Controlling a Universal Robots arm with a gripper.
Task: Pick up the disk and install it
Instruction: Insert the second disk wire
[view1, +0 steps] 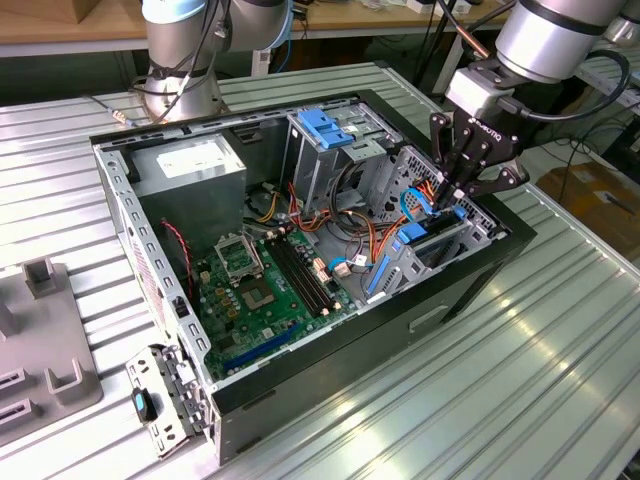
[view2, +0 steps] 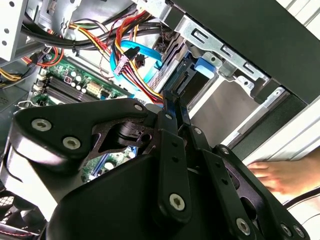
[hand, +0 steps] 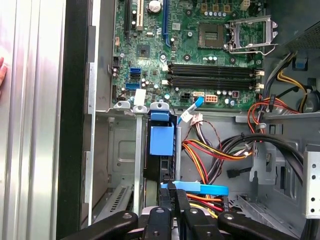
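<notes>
The black claw (view1: 462, 190) is pinched on the plug end of the blue cable, beside the silver-grey metal disk with blue plastic rails (hand: 161, 150). The disk stands on edge in the grey bay (hand: 120, 145) at the open black case's (view1: 300, 370) exterior-view right, directly below the fingers, long axis running down into the slot.

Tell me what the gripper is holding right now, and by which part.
The gripper is shut on the blue cable, pinching its plug end beside the disk that stands on edge in the drive bay.
</notes>
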